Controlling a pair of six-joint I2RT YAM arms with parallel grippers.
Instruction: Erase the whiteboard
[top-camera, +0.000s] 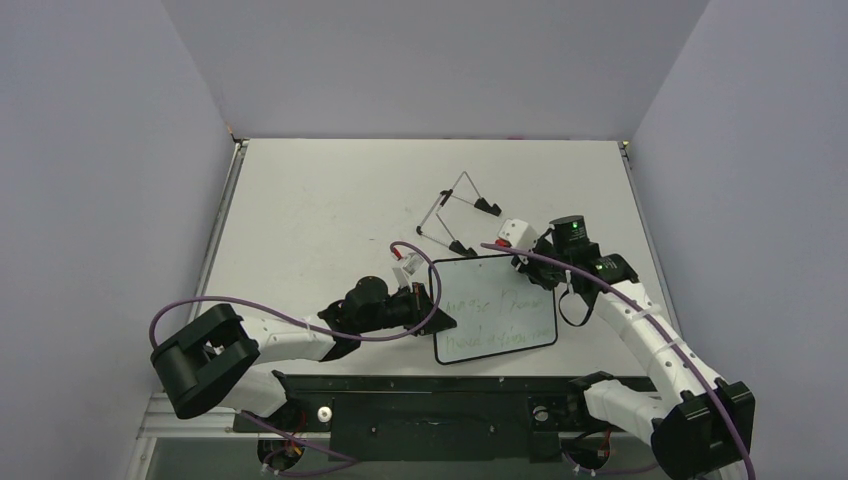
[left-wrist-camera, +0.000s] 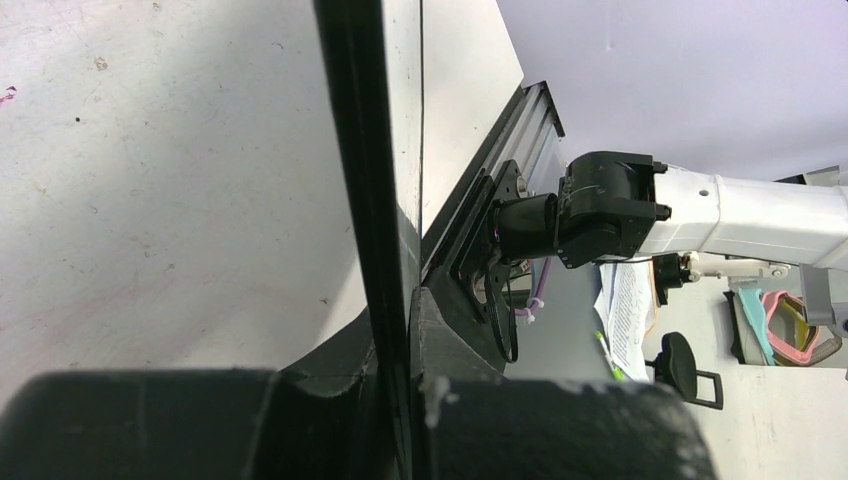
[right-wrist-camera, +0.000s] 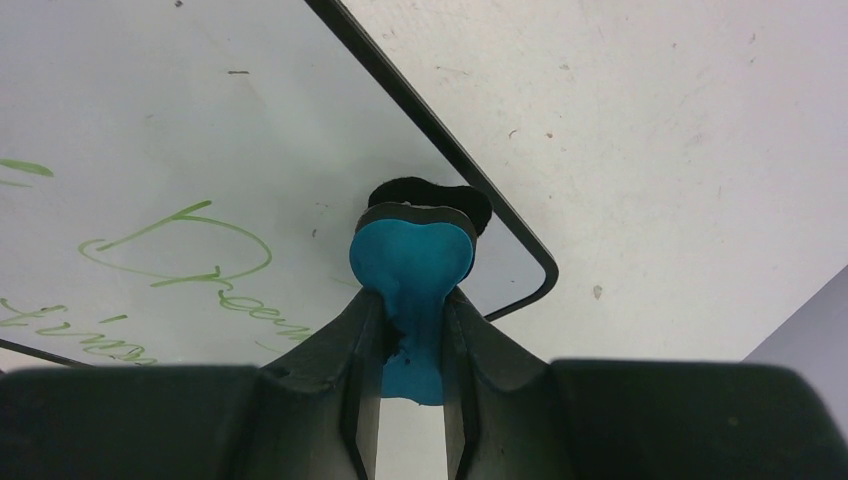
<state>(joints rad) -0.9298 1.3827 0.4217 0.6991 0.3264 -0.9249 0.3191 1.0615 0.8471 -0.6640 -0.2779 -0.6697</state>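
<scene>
Left gripper (top-camera: 432, 308) clamps the black-framed white whiteboard (top-camera: 497, 312) by its left edge; right gripper (right-wrist-camera: 412, 335) pinches a blue-and-black eraser block (right-wrist-camera: 412, 262) at the board's corner.

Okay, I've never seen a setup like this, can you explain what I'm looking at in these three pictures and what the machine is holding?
Two robot arms are bolted at a table's near edge. One picture looks down from above; the other two come from cameras on each wrist. The left gripper has its jaws shut on the whiteboard's edge, seen edge-on in the left wrist view. The right gripper pinches a blue eraser over the board's corner. Green writing remains. Behind lies a wire easel stand.
</scene>
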